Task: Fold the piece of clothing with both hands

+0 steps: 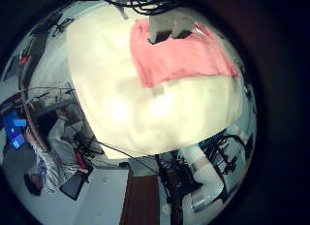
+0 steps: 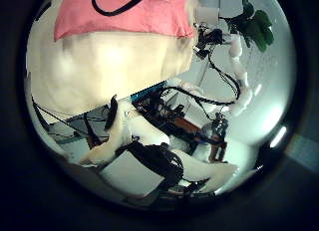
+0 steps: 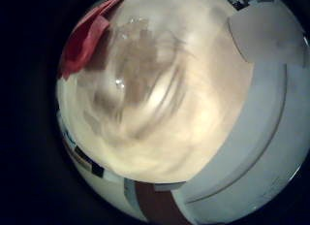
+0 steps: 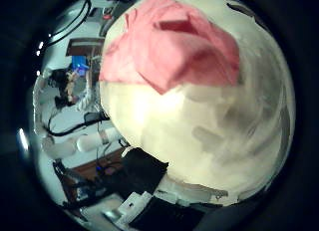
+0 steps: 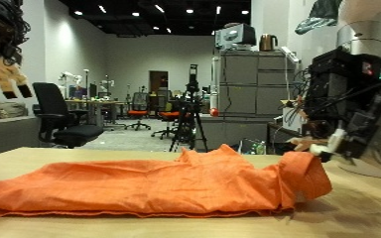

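An orange garment lies spread along the wooden table, with its bunched end under my right hand. My right hand is at that end, fingers closed on the cloth and holding it up.
Behind the table stand a black office chair, a tripod and a grey cabinet. Bare table top lies in front of the garment.
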Action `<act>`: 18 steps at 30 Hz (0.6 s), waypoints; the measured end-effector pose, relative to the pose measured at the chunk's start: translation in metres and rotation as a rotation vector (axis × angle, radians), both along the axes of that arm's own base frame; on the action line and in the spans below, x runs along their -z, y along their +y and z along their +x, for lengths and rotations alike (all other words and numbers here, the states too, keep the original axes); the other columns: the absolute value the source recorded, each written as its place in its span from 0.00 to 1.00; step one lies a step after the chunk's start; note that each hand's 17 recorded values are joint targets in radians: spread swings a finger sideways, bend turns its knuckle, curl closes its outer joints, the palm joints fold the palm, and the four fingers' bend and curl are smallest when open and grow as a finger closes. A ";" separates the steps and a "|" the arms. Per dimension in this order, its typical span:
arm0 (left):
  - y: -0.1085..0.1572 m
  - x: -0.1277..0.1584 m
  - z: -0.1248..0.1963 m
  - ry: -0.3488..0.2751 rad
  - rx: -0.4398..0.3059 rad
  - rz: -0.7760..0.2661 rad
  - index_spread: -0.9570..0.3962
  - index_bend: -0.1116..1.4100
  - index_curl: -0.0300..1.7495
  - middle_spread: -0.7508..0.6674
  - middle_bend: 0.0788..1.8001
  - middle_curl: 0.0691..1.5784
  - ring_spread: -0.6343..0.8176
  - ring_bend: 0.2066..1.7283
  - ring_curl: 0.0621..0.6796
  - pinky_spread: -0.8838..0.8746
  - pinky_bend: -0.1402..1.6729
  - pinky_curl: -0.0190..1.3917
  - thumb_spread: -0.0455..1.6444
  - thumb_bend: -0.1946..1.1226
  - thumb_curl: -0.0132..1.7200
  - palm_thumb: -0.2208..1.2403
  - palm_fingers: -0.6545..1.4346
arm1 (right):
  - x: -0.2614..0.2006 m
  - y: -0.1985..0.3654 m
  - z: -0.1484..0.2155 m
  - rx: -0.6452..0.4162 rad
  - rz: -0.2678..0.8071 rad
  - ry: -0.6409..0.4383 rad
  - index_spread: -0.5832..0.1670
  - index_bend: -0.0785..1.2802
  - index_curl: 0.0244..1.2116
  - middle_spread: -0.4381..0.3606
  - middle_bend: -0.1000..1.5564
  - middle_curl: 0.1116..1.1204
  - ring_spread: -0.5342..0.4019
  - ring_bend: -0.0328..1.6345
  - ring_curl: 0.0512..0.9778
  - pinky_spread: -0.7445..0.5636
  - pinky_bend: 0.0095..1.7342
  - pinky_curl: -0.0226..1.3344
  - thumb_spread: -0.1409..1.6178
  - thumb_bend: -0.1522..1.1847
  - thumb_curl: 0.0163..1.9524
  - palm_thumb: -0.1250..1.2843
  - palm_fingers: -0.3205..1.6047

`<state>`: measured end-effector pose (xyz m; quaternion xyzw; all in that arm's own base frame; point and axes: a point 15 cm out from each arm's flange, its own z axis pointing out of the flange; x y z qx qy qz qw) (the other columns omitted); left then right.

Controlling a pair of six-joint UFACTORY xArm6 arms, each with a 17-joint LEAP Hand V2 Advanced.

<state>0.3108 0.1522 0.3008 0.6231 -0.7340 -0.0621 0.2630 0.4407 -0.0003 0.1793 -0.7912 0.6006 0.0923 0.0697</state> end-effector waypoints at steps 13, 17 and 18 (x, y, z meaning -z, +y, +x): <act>0.002 0.001 -0.004 0.004 -0.001 -0.001 0.80 0.17 0.16 0.89 0.05 0.08 0.86 0.15 0.26 0.83 0.29 0.24 0.66 0.13 0.24 0.54 0.28 | 0.029 0.028 0.025 0.145 -0.028 0.065 0.58 0.19 0.25 0.63 0.31 0.31 0.55 0.45 0.23 0.61 0.31 0.17 0.65 0.10 0.14 0.25 0.45; 0.004 0.001 -0.009 0.007 -0.001 -0.001 0.80 0.17 0.16 0.89 0.05 0.08 0.86 0.15 0.26 0.83 0.29 0.24 0.66 0.13 0.24 0.54 0.28 | 0.040 0.019 0.030 0.159 -0.088 0.084 0.58 0.19 0.26 0.63 0.32 0.32 0.54 0.46 0.24 0.61 0.32 0.16 0.66 0.10 0.14 0.28 0.45; 0.005 0.001 -0.010 0.006 0.000 -0.001 0.80 0.17 0.16 0.89 0.05 0.08 0.86 0.15 0.26 0.83 0.29 0.24 0.66 0.13 0.24 0.54 0.28 | 0.042 0.015 0.031 0.163 -0.112 0.087 0.58 0.19 0.26 0.63 0.33 0.33 0.54 0.46 0.24 0.61 0.33 0.16 0.66 0.10 0.14 0.28 0.45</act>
